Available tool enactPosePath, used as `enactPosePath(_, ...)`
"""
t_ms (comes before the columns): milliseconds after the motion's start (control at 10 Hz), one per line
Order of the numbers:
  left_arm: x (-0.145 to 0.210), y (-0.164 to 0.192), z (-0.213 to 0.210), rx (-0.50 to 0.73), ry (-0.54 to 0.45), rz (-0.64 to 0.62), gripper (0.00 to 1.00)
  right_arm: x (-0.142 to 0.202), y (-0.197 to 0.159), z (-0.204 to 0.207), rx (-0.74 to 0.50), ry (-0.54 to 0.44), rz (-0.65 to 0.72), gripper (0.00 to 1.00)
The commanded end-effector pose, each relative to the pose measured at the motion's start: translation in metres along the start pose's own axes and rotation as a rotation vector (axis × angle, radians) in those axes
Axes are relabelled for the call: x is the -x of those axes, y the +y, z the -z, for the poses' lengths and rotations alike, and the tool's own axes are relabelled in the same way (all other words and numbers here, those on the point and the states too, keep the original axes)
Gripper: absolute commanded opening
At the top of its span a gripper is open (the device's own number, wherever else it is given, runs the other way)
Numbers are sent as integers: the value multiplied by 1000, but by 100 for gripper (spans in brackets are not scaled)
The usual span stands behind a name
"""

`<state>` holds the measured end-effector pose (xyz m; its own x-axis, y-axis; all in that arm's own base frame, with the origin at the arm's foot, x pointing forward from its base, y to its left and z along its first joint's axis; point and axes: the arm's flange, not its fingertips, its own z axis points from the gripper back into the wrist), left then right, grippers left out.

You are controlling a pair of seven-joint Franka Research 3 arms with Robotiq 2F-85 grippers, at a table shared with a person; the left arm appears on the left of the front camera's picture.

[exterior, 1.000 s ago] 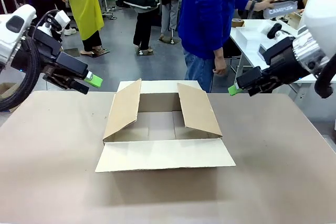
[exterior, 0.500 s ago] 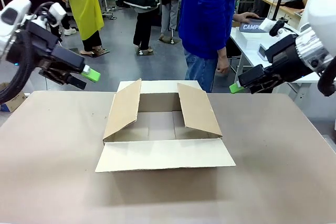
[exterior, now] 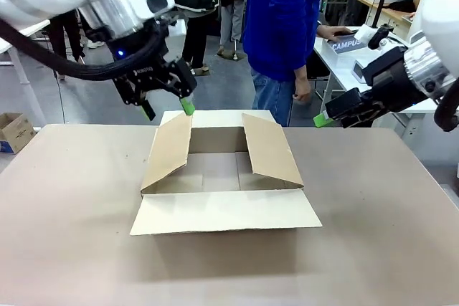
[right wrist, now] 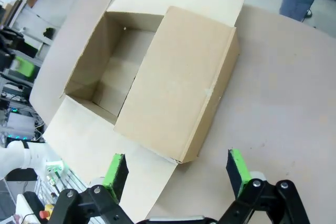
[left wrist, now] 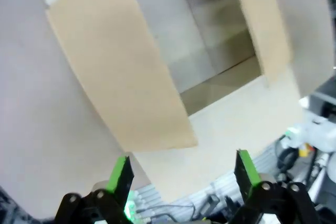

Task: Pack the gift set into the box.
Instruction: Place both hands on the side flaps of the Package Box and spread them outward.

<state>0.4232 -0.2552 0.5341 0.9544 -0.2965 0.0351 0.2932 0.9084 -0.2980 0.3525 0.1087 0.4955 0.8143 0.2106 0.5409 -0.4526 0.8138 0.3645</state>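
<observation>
Front view: the box [exterior: 222, 211] sits open and empty, centred on the tabletop [exterior: 64, 234], left gripper [exterior: 168, 109] and right gripper [exterior: 326, 122] with jaws released, so packing seems unstarted and next the gift set must reach a gripper.

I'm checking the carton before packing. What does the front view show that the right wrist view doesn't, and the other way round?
Front view: the left gripper by the top of the box's left flap, and a small carton off to the left. Right wrist view: the right gripper with jaws apart, and the box's bare bottom from above. Both: the box on the table, flaps open.
</observation>
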Motion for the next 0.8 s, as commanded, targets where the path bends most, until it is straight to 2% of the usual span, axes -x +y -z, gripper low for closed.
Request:
enactPosePath(0,-1,8,13,53,53,90,100,-1,2,0,-2,-1,12,100)
enactPosePath(100,0,0,0,0,0,0,100,-1,2,0,-2,-1,12,100)
enactPosePath(300,0,0,0,0,0,0,100,-1,2,0,-2,-1,12,100)
enactPosePath(400,-8,3,16,10,43,6,100,-1,2,0,-2,-1,12,100)
enactPosePath(600,-26,-28,30,-144,107,-93,100,-1,2,0,-2,-1,12,100)
enactPosePath(700,-36,-40,38,-211,74,-181,100,-1,2,0,-2,-1,12,100)
